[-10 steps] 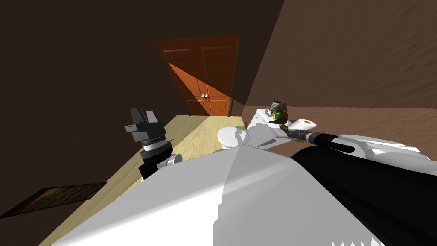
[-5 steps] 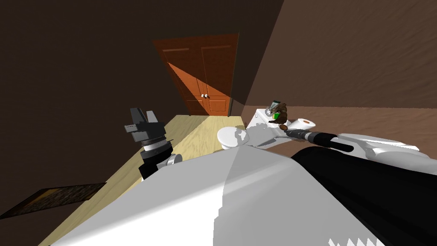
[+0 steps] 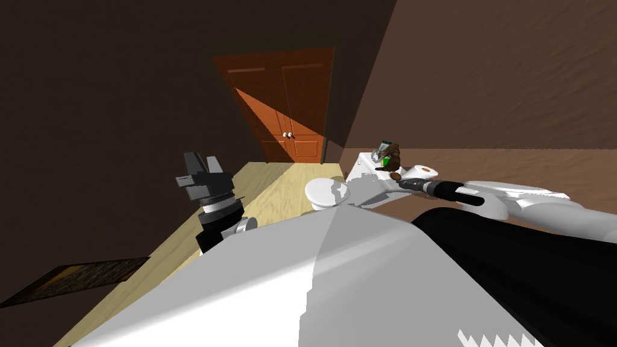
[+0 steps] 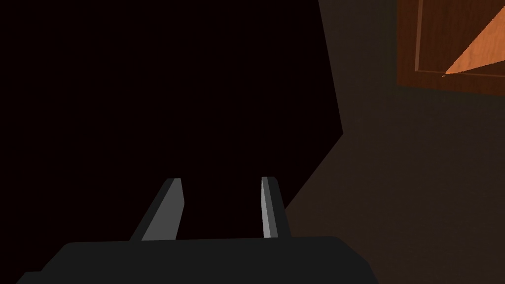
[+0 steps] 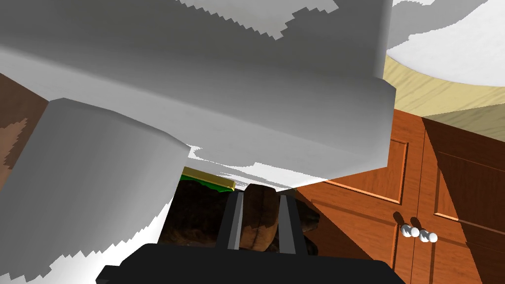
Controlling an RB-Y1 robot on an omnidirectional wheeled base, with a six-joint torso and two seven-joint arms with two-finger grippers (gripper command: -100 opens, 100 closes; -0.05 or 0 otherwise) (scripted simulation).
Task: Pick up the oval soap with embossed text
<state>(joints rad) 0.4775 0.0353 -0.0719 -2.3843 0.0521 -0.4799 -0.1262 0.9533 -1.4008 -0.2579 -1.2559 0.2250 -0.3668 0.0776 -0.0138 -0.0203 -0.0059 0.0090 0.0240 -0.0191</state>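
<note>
— When checked at the right end effector [image 5: 261, 195], holding anything?
— Clamped on the brown oval soap [image 5: 260, 219], both fingers [image 5: 235, 219] pressing its sides. Embossed text too small to read.
— Located where?
— Over the white toilet tank [image 3: 366, 164], just beside a white paper roll [image 3: 423, 171] and a brown clutter with a green patch [image 3: 388, 158]. Cannot tell whether touching the tank top.
— And at the left end effector [image 4: 222, 183]?
— Raised on the left, well apart from the toilet; fingers parted, gripping nothing.
— Beyond?
— Closed orange-brown double door [image 3: 283, 102] with two white knobs.
</note>
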